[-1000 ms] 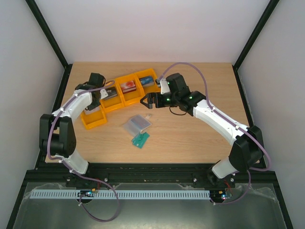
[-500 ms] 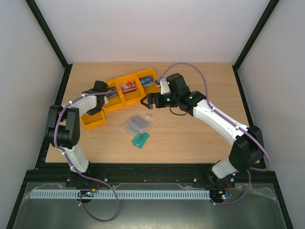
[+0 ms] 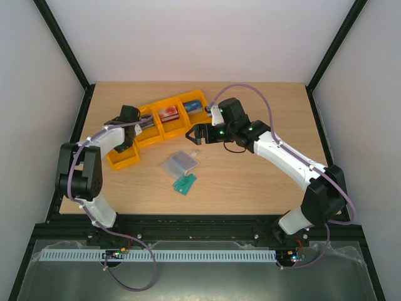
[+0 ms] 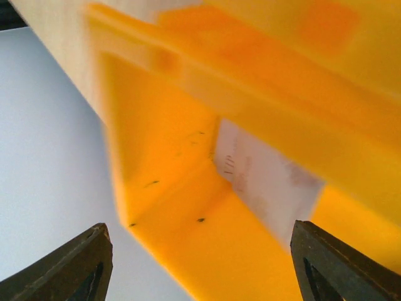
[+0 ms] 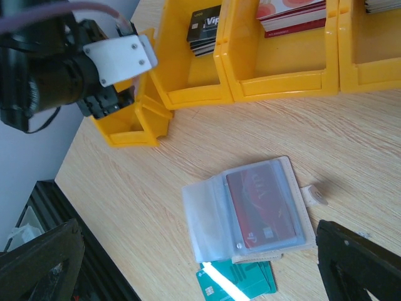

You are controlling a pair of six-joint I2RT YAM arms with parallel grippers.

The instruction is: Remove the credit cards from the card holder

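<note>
The card holder lies open on the table, pale clear pockets up. A dark red credit card sits inside its right pocket. My right gripper hovers open above it, holding nothing. My left gripper is open over the leftmost yellow bin. A whitish-pink credit card leans inside that bin, free of the fingers.
A row of yellow bins runs along the back left, with a black card and red-and-white cards in them. Green cards lie on the wood just in front of the card holder.
The left arm swung its gripper down to the leftmost bin and its jaws opened from shut. The right arm has barely moved.
</note>
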